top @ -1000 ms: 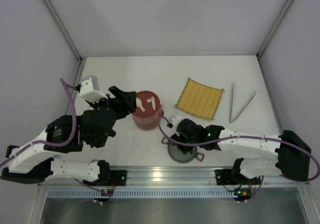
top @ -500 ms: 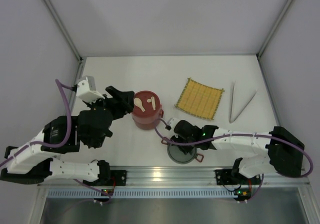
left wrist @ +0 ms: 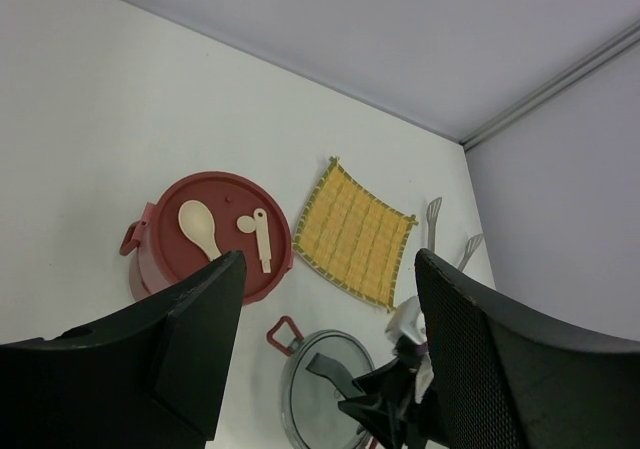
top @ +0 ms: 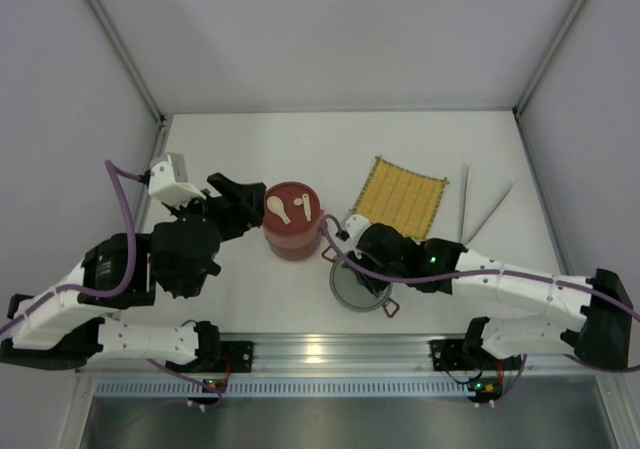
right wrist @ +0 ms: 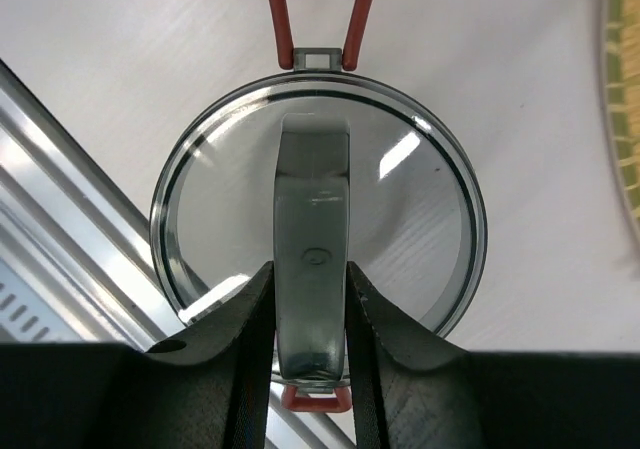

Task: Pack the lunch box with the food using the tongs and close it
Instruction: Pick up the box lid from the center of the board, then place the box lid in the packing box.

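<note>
Closing further since a second ago, my right gripper (right wrist: 310, 274) now clamps the handle (right wrist: 312, 189) of the grey lid (right wrist: 415, 219) near the front rail (top: 330, 347), while my left gripper (left wrist: 330, 269) hangs spread apart just left of the lunch box (top: 292, 231), the tongs (top: 478, 211) lying by the right wall.

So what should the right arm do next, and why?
Probably carry the lifted lid over to the box. The right tool has its fingers against both sides of the handle, so the grip looks ready, and the lid is still apart from the box.
</note>
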`<state>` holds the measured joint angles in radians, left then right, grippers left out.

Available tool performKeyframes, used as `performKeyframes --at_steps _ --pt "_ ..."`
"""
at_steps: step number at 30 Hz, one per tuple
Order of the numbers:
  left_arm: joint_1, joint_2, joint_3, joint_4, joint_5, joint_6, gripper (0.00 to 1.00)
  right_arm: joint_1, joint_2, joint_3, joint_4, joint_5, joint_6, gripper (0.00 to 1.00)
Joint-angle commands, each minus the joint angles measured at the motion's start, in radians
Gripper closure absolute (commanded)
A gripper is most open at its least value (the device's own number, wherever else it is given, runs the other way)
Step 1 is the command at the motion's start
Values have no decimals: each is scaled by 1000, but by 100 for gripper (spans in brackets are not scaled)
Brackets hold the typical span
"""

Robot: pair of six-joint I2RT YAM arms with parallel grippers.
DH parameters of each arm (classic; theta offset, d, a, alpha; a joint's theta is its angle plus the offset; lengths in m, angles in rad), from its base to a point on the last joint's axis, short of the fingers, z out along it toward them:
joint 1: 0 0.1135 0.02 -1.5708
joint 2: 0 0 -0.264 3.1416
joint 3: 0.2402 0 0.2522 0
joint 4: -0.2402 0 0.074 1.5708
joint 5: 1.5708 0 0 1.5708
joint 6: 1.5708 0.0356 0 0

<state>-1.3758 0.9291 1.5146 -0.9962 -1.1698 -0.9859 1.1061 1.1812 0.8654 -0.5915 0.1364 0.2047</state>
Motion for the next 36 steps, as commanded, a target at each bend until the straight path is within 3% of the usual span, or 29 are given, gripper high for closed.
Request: performKeyframes --at_steps 1,8,14,17,22,27,36 --pt "0 -13 -4 7 -27 24 26 18 -104 127 -117 64 15 92" --pt "0 -9 -4 25 -19 41 26 20 -152 354 -203 127 -82 94" --pt "0 8 24 48 -10 79 27 8 -34 589 -107 103 -402 99" --pt "0 8 27 48 -7 82 27 -32 58 745 -96 54 -502 99" --pt "0 16 41 54 -4 105 27 -142 282 970 -142 -209 -600 96" --pt "0 8 64 53 -1 127 28 -222 470 1153 -221 -364 -675 99" --pt "-2 1 139 54 18 193 29 -246 719 1411 -341 -484 -760 99"
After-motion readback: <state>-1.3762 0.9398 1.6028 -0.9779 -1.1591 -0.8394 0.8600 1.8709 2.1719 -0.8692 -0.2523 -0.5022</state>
